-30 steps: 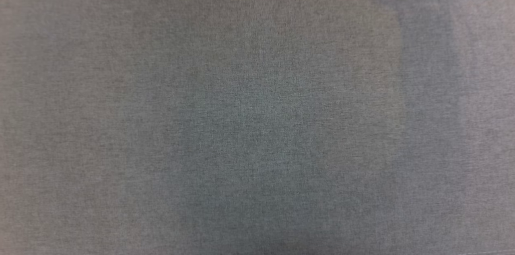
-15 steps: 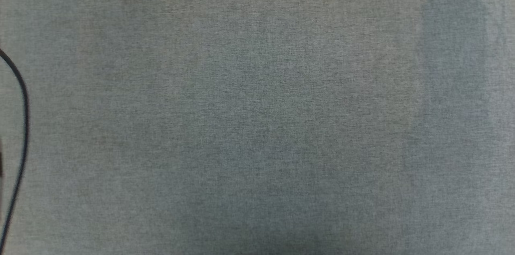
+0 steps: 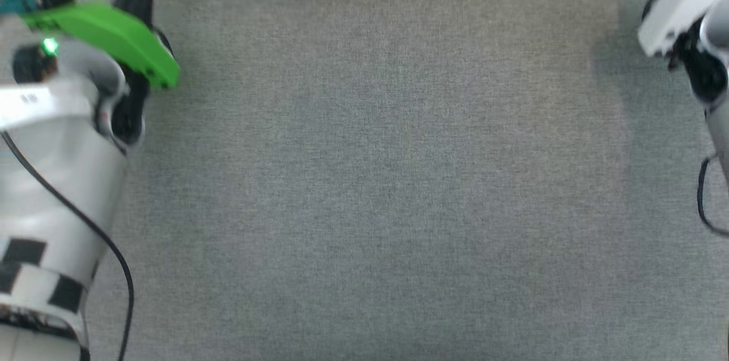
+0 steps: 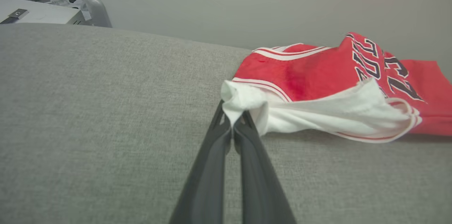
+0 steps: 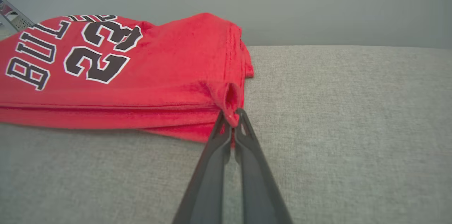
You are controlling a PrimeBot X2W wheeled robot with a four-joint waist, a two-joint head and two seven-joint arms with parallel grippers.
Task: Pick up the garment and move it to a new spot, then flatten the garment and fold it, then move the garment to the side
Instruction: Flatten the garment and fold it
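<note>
my left gripper (image 4: 232, 121) was clenched, its two dark fingers pinched together on a bunched fold of the white sleeve (image 4: 317, 114) of the small red jersey shirt with white short sleeves, striped trim and black white-outlined lettering with a 23 (image 4: 310, 75). my right gripper (image 5: 233, 118) was clenched as well, nipping a small pucker of the red hem (image 5: 231, 100) at the shirt's opposite end. the shirt lay stretched between my two grips on the grey woven-fabric surface (image 3: 364, 179), close to that surface's far edge. its body was doubled over itself in loose layers and the printed face was humped up rather than flat.

i judged it to be light, soft and quite limp: thin knit cloth with no stiffness, so it would sag in the middle once lifted and would drape wherever i let it down. nothing about it looked fragile. the cloth looked smooth enough that a shallow pinch could slide off. my left grip held only a small tuck of sleeve, which i thought the weaker of the two. for carrying, the two ends i had seemed fair holds. for flattening and folding i reckoned the shoulders and the hem corners would serve better, taken through both layers, so the body would pull taut and not twist.
</note>
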